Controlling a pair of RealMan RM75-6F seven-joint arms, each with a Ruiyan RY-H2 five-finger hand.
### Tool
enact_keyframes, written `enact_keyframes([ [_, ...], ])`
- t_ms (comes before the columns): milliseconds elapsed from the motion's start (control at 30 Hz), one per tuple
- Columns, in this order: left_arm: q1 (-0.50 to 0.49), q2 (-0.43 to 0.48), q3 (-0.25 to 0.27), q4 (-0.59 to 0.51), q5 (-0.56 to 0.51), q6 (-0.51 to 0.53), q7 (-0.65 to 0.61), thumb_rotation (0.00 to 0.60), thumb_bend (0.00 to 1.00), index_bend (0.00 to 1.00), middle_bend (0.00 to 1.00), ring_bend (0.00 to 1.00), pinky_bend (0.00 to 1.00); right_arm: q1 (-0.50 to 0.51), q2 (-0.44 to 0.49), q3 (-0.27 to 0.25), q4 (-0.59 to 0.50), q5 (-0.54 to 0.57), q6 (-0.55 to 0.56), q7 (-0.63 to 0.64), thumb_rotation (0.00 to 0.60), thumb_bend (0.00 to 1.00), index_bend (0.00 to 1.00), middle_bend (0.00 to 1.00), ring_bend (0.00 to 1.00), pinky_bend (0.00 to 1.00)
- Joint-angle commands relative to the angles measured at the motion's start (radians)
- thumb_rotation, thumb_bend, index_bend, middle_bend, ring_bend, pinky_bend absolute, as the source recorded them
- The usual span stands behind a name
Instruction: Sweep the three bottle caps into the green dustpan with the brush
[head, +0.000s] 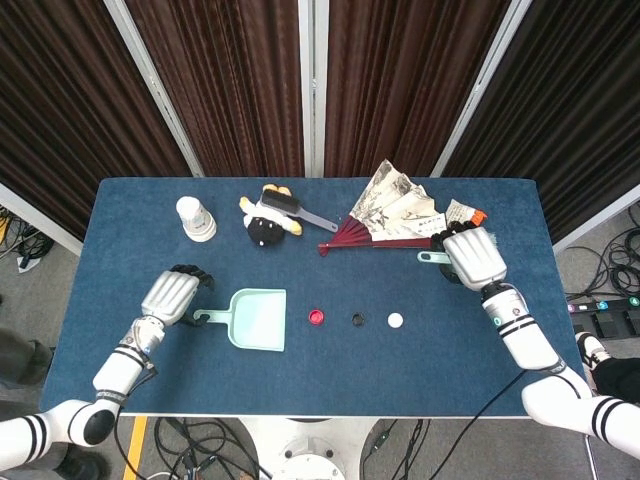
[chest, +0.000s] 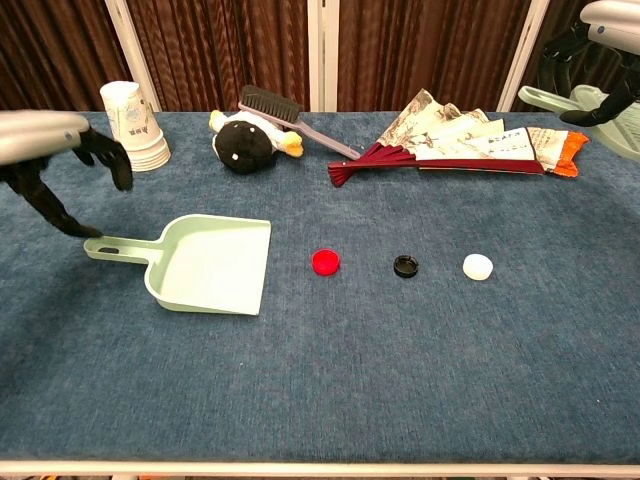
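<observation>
On the blue cloth-covered bench (head: 140, 220), a pale green plastic dustpan (head: 256, 319) lies flat left of centre, its handle pointing left and its open mouth facing right. Just to the right of that mouth, three small bottle caps sit in a row, each apart from the next: a red cap (head: 317, 318), then a black cap (head: 358, 320), then a white cap (head: 395, 321).

The left hand (head: 173, 297) hovers at the end of the dustpan handle; in the chest view its dark fingers (chest: 106, 155) are spread above and around the handle tip, holding nothing, and whether one fingertip touches the handle is unclear.

The right hand (head: 472, 258) is raised above the far right of the bench, its fingers wrapped around a light green plastic brush (chest: 553, 98), whose handle end pokes out to the left of the hand.

Along the back of the bench stand a stack of white paper cups (head: 195, 218), a black and white plush penguin (head: 265, 228) with a dark-bristled grey brush (head: 293, 209) resting across it, an open paper folding fan with dark red ribs (head: 391, 216), and an orange-edged snack packet (chest: 552, 146).
</observation>
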Motion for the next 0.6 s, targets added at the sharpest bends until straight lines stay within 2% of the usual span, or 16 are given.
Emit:
enact_keyframes([
  [33, -0.001, -0.052, 0.014, 0.017, -0.038, 0.013, 0.018, 0.6, 0.16, 0.4, 0.35, 0.22, 0.24, 0.003, -0.005, -0.005, 0.009, 0.0, -0.003, 0.003, 0.6, 0.55, 0.66, 0.58, 0.29, 0.34],
  [367, -0.017, -0.125, 0.033, 0.073, -0.117, 0.031, 0.108, 0.6, 0.18, 0.4, 0.36, 0.24, 0.25, 0.007, -0.015, -0.023, 0.034, 0.005, -0.005, 0.017, 0.6, 0.55, 0.66, 0.58, 0.29, 0.32],
  [600, -0.015, -0.137, 0.034, 0.079, -0.125, 0.042, 0.097, 0.6, 0.23, 0.45, 0.41, 0.27, 0.26, 0.004, -0.024, -0.039, 0.048, 0.006, -0.008, 0.025, 0.6, 0.55, 0.66, 0.58, 0.29, 0.32],
])
